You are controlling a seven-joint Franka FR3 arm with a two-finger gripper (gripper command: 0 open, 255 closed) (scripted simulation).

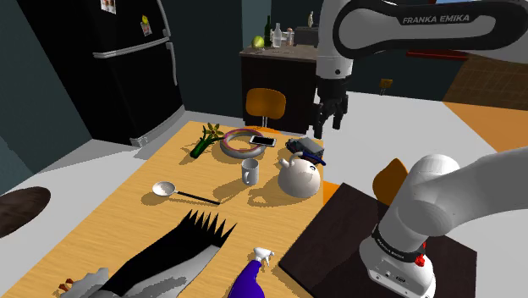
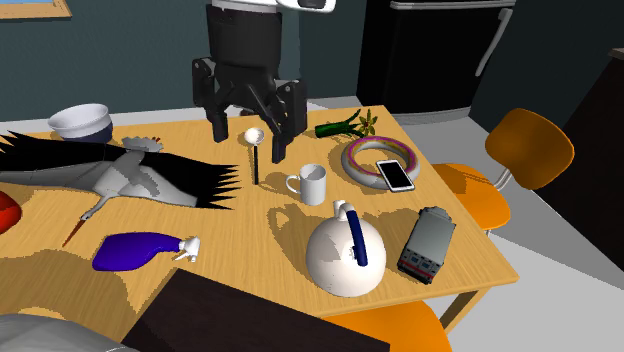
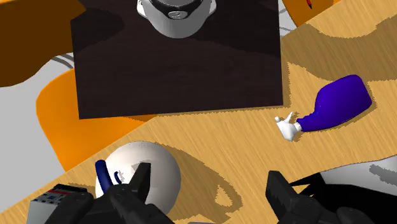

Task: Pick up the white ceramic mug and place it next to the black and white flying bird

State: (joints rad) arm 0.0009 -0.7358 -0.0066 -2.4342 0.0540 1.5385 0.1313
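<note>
second exterior view: where's the mug (image 2: pixel 313 184)?
— upright on the surface (image 2: pixel 460 250), beside the ladle (image 2: pixel 255 160), near the white teapot (image 2: pixel 345 255), apart from the bird (image 2: pixel 120 175).
and the fingers (image 2: pixel 277 135)?
— spread wide, holding nothing, hanging above the surface.

White arm (image 1: pixel 440 190), black end effector (image 1: pixel 327 127)
</note>
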